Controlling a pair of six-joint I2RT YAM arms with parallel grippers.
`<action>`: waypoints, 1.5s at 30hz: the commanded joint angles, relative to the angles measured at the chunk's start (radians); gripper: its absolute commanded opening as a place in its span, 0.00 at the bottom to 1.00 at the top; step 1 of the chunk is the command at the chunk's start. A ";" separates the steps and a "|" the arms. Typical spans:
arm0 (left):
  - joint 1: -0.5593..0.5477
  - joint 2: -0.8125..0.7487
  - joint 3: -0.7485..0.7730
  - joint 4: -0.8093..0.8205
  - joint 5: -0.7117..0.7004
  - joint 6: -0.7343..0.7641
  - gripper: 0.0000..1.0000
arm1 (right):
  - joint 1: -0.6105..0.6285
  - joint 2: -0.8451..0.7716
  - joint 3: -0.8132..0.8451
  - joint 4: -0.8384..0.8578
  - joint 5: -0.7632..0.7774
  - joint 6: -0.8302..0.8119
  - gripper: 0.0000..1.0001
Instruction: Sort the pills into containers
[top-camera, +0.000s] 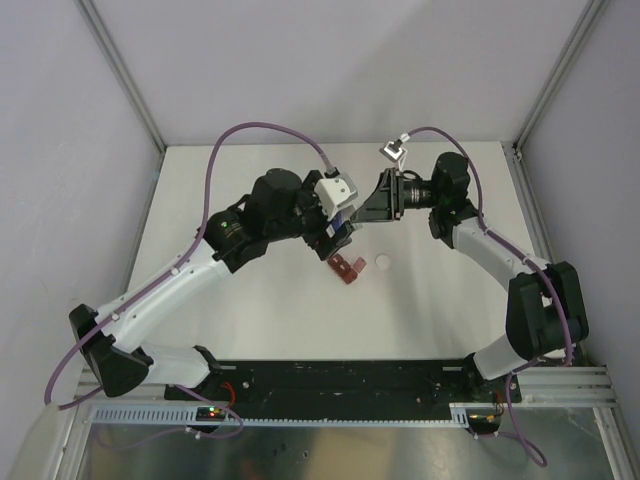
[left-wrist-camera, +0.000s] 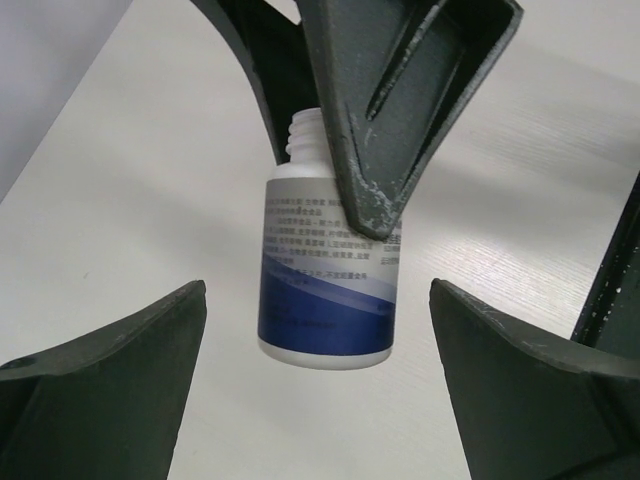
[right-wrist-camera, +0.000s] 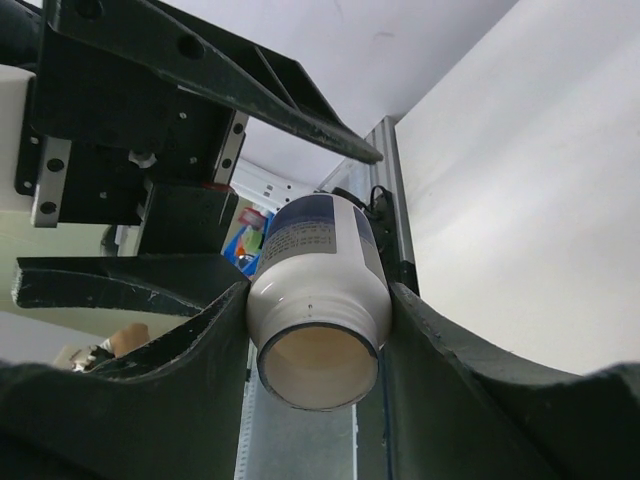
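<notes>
Above the middle of the white table (top-camera: 250, 170), the left gripper (left-wrist-camera: 318, 300) has its jaws spread wide on either side of an uncapped pill bottle (right-wrist-camera: 318, 270), gripping nothing. Below, nearer the arm bases, lies the dark red pill box (top-camera: 345, 268), with a white cap (top-camera: 383, 263) just to its right. The right gripper (top-camera: 368, 205) alone clamps the pill bottle. Uncapped, it could spill its contents wide of the pill box if tilted or bumped by the left fingers.
</notes>
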 joint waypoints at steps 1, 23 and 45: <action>0.007 -0.027 0.028 0.044 0.067 -0.021 0.96 | -0.009 0.011 0.043 0.152 -0.025 0.129 0.00; 0.011 -0.030 -0.015 0.081 0.051 0.020 0.78 | -0.016 0.008 0.043 0.219 -0.041 0.208 0.00; 0.012 -0.016 -0.046 0.101 0.055 0.026 0.01 | 0.008 -0.035 0.044 0.014 -0.020 0.036 0.23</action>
